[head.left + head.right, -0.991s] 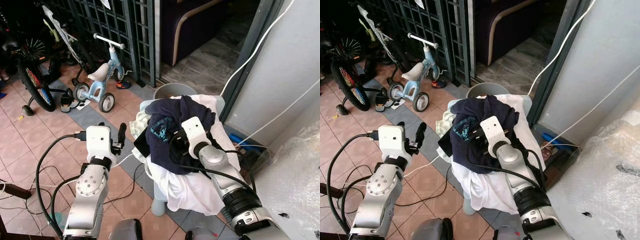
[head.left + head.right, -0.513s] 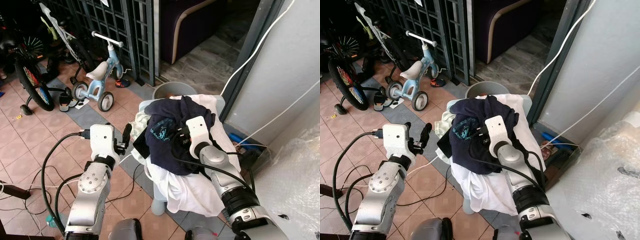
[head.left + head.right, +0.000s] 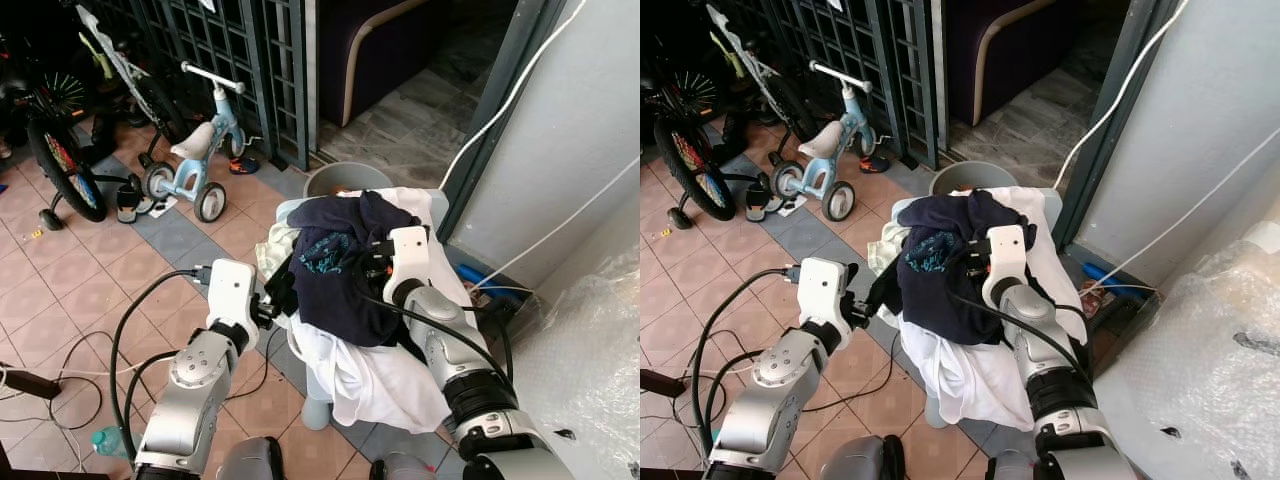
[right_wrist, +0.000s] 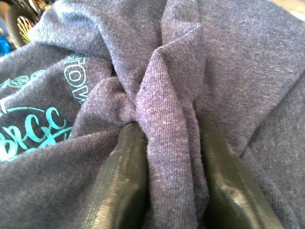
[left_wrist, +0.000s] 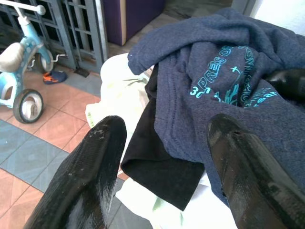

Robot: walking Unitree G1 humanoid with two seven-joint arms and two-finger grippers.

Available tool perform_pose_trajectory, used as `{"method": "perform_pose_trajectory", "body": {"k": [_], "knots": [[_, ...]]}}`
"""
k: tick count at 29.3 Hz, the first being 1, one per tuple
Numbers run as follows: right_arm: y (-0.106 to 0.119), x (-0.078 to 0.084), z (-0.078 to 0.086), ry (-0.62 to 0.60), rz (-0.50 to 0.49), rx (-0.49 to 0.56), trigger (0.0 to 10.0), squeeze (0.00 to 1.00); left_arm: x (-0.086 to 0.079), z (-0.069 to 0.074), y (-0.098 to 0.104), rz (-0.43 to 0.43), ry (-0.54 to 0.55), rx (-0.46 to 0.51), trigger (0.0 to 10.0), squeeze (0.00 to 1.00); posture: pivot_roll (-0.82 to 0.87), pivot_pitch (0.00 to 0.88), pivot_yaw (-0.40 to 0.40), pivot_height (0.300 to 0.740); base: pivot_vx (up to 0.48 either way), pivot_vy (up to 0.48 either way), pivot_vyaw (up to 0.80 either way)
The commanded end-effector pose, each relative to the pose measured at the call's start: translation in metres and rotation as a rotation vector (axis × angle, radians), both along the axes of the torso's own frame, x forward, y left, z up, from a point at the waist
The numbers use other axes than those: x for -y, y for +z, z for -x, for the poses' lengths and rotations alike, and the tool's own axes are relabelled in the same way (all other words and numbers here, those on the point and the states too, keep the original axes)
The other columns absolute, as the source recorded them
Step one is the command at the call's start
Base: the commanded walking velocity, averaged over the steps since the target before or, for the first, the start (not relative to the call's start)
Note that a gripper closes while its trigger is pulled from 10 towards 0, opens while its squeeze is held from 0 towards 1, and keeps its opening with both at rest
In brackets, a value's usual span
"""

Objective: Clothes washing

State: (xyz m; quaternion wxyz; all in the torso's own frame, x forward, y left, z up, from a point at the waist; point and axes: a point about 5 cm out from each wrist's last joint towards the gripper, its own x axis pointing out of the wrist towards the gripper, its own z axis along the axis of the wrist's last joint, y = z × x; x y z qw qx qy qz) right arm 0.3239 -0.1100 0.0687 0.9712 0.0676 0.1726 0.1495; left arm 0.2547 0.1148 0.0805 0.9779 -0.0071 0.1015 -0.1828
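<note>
A heap of clothes sits on a pale basket (image 3: 312, 412) in front of me. On top lies a navy shirt (image 3: 335, 285) with teal print, over a white garment (image 3: 385, 375) and a black garment (image 5: 164, 169). My right gripper (image 3: 372, 258) rests on top of the heap. In the right wrist view the right gripper (image 4: 167, 126) is shut on a raised fold of the navy shirt (image 4: 171, 95). My left gripper (image 3: 281, 288) is at the heap's left side. Its left wrist view shows the gripper (image 5: 167, 126) open, with the navy shirt (image 5: 228, 62) and black garment just beyond its fingertips.
A blue tricycle (image 3: 200, 165) and a bicycle (image 3: 60, 140) stand at the back left before a metal grille (image 3: 230, 50). A grey bucket (image 3: 345, 180) is behind the heap. A wall (image 3: 570, 150) and bubble wrap (image 3: 600, 360) close the right. Cables (image 3: 100, 350) lie on the tiled floor.
My left gripper has moved right and forward, up to the heap's left edge. My right gripper has shifted farther back across the navy shirt, bunching it.
</note>
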Motion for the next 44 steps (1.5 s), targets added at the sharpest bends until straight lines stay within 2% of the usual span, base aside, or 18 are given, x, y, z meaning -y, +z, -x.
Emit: {"method": "perform_pose_trajectory", "body": {"k": [1,4,5,7,9,16,18,20,21,22,23,24,25,27,29,33,38,44], "knots": [[0.011,-0.006,-0.004,0.000,-0.123,0.015,0.0,0.00,0.000,-0.001,0.001,-0.018,-0.033,-0.003,10.0,0.00,0.02,0.062,0.039,0.740,0.000,0.000,0.00],[0.025,-0.009,-0.006,0.007,-0.255,0.057,0.0,0.00,0.000,-0.002,0.001,-0.024,-0.032,-0.001,10.0,0.00,0.02,0.060,0.039,0.740,0.000,0.000,0.00],[0.035,-0.009,-0.007,0.014,-0.327,0.094,0.0,0.00,-0.001,-0.003,0.001,-0.025,-0.030,0.000,10.0,0.00,0.02,0.060,0.039,0.740,0.000,0.000,0.00],[0.042,-0.008,-0.007,0.020,-0.366,0.127,0.0,0.00,-0.002,-0.003,0.001,-0.025,-0.028,0.002,10.0,0.00,0.01,0.059,0.040,0.740,0.000,0.000,0.00],[0.059,-0.004,-0.004,0.043,-0.465,0.198,0.0,0.00,-0.002,-0.004,0.002,-0.016,-0.029,0.003,10.0,0.00,0.01,0.059,0.039,0.740,0.000,0.000,0.00],[0.073,-0.003,0.006,0.118,-0.502,0.255,0.0,0.00,0.000,-0.004,0.001,-0.021,-0.035,0.002,10.0,0.00,0.00,0.058,0.044,0.740,0.000,0.000,0.00],[0.079,-0.003,0.009,0.114,-0.553,0.254,0.0,0.00,0.000,-0.004,0.002,-0.017,-0.034,0.006,10.0,0.00,0.00,0.058,0.046,0.740,0.000,0.000,0.00],[0.094,0.000,0.014,0.138,-0.695,0.265,0.0,0.00,0.000,-0.005,0.004,-0.013,-0.027,0.023,10.0,0.00,0.00,0.058,0.047,0.740,0.000,0.000,0.00],[0.108,0.004,0.022,0.184,-0.759,0.294,0.0,0.00,-0.001,-0.005,0.005,-0.010,-0.018,0.030,10.0,0.00,0.01,0.056,0.048,0.740,0.000,0.000,0.00],[0.113,0.006,0.026,0.207,-0.770,0.307,0.0,0.00,-0.001,-0.005,0.005,-0.010,-0.014,0.028,10.0,0.00,0.00,0.056,0.048,0.740,0.000,0.000,0.00],[0.116,0.010,0.031,0.218,-0.759,0.316,0.0,0.00,-0.002,-0.005,0.005,-0.025,-0.003,0.035,10.0,0.00,0.00,0.055,0.048,0.740,0.000,0.000,0.00],[0.116,0.020,0.036,0.177,-0.617,0.353,0.0,0.00,-0.003,-0.004,0.004,-0.023,0.016,0.030,10.0,0.00,0.00,0.056,0.049,0.740,0.000,0.000,0.00],[0.116,0.020,0.036,0.177,-0.617,0.353,0.0,0.00,-0.003,-0.004,0.004,-0.023,0.016,0.030,10.0,0.00,0.00,0.056,0.049,0.740,0.000,0.000,0.00],[0.108,0.032,0.043,0.100,-0.397,0.374,0.0,0.00,-0.002,-0.004,0.005,-0.032,0.002,0.050,10.0,0.00,-0.02,0.055,0.054,0.740,0.000,0.000,0.00],[0.106,0.036,0.045,0.065,-0.330,0.376,0.0,0.00,0.000,-0.005,0.005,-0.039,-0.010,0.054,10.0,0.00,-0.03,0.055,0.057,0.740,0.000,0.000,0.00],[0.100,0.041,0.050,-0.016,-0.234,0.380,0.0,0.00,0.005,-0.009,0.009,-0.025,-0.022,0.080,10.0,0.00,-0.04,0.052,0.064,0.740,0.000,-0.075,0.00],[0.088,0.037,0.050,-0.086,-0.205,0.354,0.0,0.00,0.007,-0.012,0.010,-0.023,-0.029,0.087,10.0,0.00,-0.04,0.049,0.067,0.740,0.000,-0.314,-0.16],[0.086,0.030,0.049,-0.060,-0.164,0.362,0.0,0.00,0.003,-0.011,0.006,-0.030,-0.008,0.073,10.0,0.00,-0.04,0.052,0.060,0.740,0.000,-0.211,-0.80]]}}
